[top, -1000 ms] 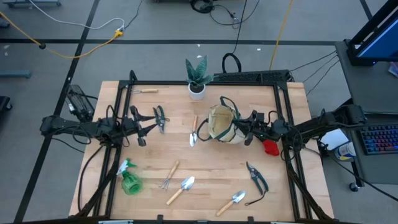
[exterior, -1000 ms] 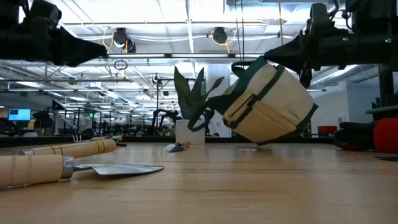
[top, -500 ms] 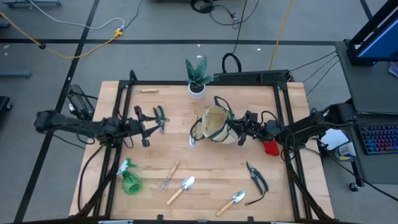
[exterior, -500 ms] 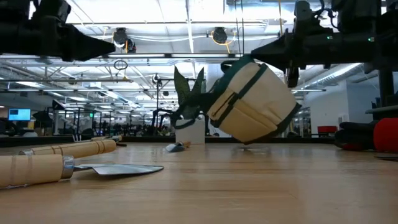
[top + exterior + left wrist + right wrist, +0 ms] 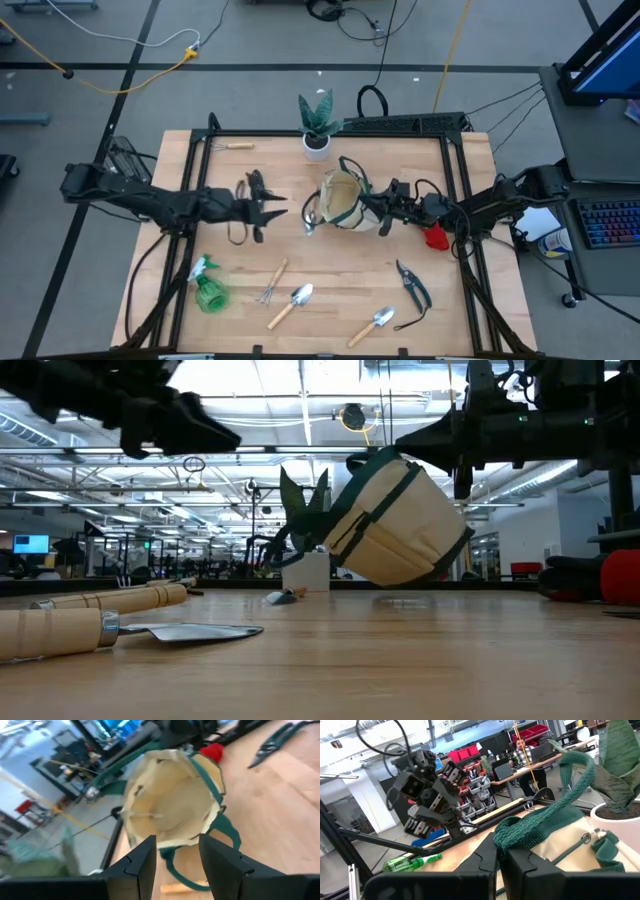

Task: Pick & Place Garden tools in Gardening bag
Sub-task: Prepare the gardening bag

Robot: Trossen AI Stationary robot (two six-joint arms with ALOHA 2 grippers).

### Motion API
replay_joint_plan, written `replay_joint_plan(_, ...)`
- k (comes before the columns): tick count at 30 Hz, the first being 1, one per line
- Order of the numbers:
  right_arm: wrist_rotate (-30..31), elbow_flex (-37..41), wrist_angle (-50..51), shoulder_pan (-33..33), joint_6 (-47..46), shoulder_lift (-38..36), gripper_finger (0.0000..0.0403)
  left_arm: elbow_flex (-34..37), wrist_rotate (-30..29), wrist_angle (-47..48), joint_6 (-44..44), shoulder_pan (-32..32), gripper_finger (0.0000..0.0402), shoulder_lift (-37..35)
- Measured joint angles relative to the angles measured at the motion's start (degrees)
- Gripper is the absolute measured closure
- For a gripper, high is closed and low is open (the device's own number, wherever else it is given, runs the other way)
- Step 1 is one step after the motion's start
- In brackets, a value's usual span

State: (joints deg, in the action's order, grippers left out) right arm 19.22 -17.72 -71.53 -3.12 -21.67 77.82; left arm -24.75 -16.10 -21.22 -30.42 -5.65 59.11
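Gripping a dark green handle, the right claw [image 5: 385, 212] holds the gardening bag [image 5: 342, 199] tilted above the bench [image 5: 340, 290], mouth facing the left claw [image 5: 272, 212]; that claw hovers spread, empty; trowels [image 5: 292, 304], pruners [image 5: 412, 283] and spray bottle [image 5: 207, 287] lie on the bench.
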Motion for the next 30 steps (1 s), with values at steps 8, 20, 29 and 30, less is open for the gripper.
replay_joint_plan(8,0.0,0.0,0.2,0.0,0.0,0.0,0.0399,-8.3,2.9,3.8,-3.7,0.0,0.0247,10.9)
replay_joint_plan(20,0.0,0.0,-0.3,0.0,-0.1,0.0,0.0399,-12.3,0.3,4.0,-5.7,0.7,0.0247,22.0)
replay_joint_plan(29,0.0,0.0,-2.0,0.0,0.0,0.0,0.0399,-12.3,-0.9,-4.9,-14.5,3.2,0.0247,29.2)
replay_joint_plan(30,0.0,0.0,-2.1,0.0,0.0,0.0,0.0399,-12.3,-0.9,-6.1,-15.8,3.3,0.0247,30.1)
